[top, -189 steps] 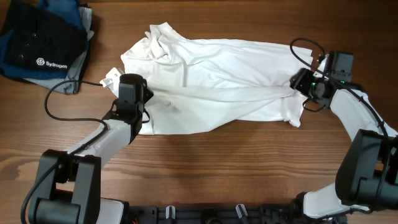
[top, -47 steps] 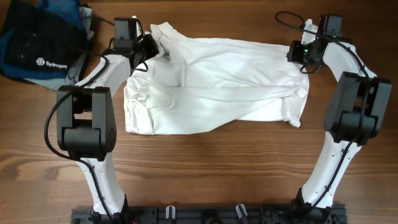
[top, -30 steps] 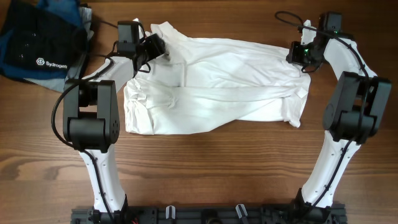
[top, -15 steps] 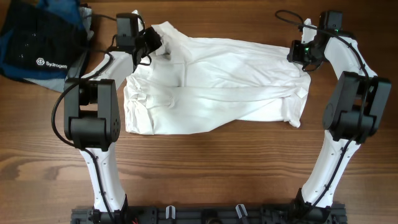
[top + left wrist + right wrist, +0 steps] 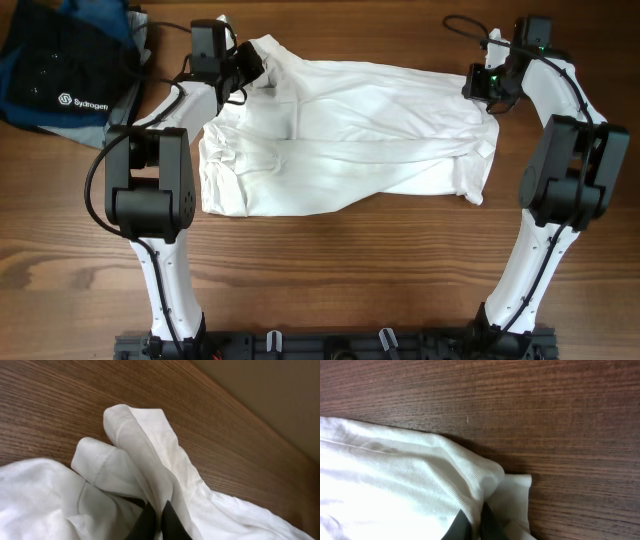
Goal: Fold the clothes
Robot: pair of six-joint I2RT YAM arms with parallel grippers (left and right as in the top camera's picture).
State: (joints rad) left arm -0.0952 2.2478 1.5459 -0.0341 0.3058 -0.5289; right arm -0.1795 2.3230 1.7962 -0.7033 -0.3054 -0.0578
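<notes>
The shirt (image 5: 340, 140) lies on the table (image 5: 320, 270), stretched between our 2 grippers. Our left gripper (image 5: 248, 72) is clamped on 1 bunched corner, and our right gripper (image 5: 484, 88) pinches the opposite corner. We judge a fold is starting. Next, both corners should lift together and travel evenly. The cloth is thin, white, wrinkly and limp, with ribbed hems.

The clothes (image 5: 340, 135), 1 large white garment of thin, wrinkled cloth, are laid out flat and loosely folded lengthwise across the middle of the table (image 5: 330, 290), nearer its far edge, with the left end bunched and creased.
</notes>
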